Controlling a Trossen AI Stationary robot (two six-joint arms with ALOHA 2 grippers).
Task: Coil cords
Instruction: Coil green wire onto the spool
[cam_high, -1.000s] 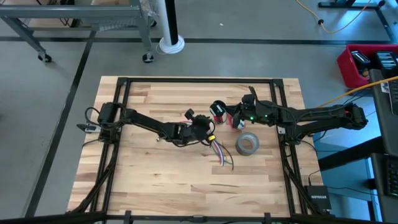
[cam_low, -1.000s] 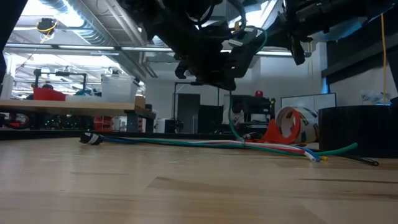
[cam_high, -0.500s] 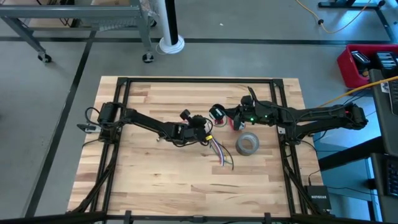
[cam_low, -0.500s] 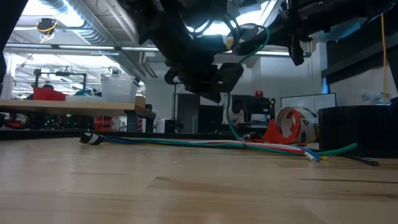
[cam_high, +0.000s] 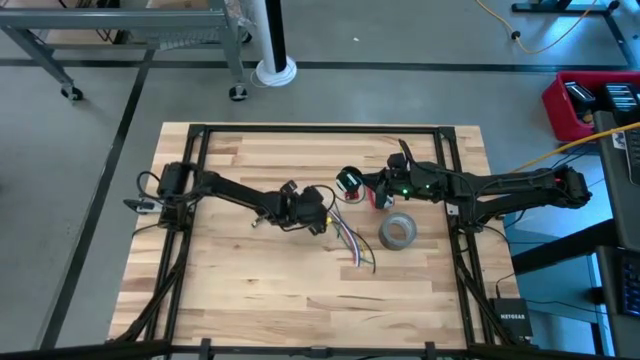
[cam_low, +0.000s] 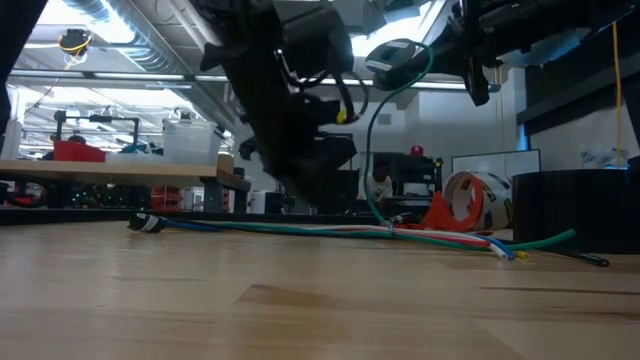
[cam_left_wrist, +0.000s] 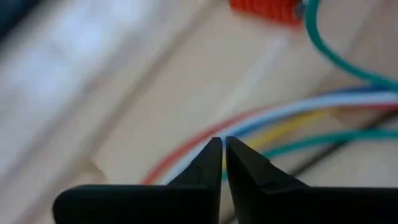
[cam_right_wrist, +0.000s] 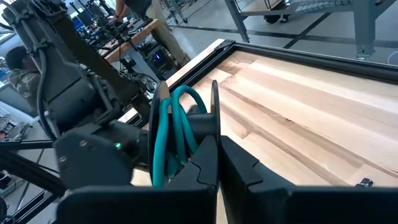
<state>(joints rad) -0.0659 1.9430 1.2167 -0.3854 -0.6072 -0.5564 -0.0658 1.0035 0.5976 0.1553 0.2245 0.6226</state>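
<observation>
From above, two arms reach toward the middle of the worktop (cam_high: 240, 270). One bundle of cords (cam_high: 350, 243) lies fanned out just left of a single grey tape roll (cam_high: 397, 231). The left gripper (cam_high: 318, 212) sits low at the bundle's upper end, and since a second ago it has pulled back leftward, away from the right gripper (cam_high: 345, 184). That one hangs over the worktop's upper middle, beside one small red piece (cam_high: 380, 195).

At table height, the multicoloured strands (cam_low: 330, 230) lie flat across the worktop, ending near the orange-and-white piece (cam_low: 462, 205). One green wire (cam_low: 377, 130) rises from them in a loop to a spool (cam_low: 392, 60) held high. The left arm's dark mass now stands farther left than before.

The left wrist camera shows its gripper (cam_left_wrist: 224, 149) with fingertips pressed together on nothing, just above six visible strands (cam_left_wrist: 292, 121): red, white, blue, yellow, green and a dark one.

The right wrist camera shows its gripper (cam_right_wrist: 217, 144) clamped on the spool (cam_right_wrist: 186, 121), several turns of green wire (cam_right_wrist: 168, 134) wound on it.
</observation>
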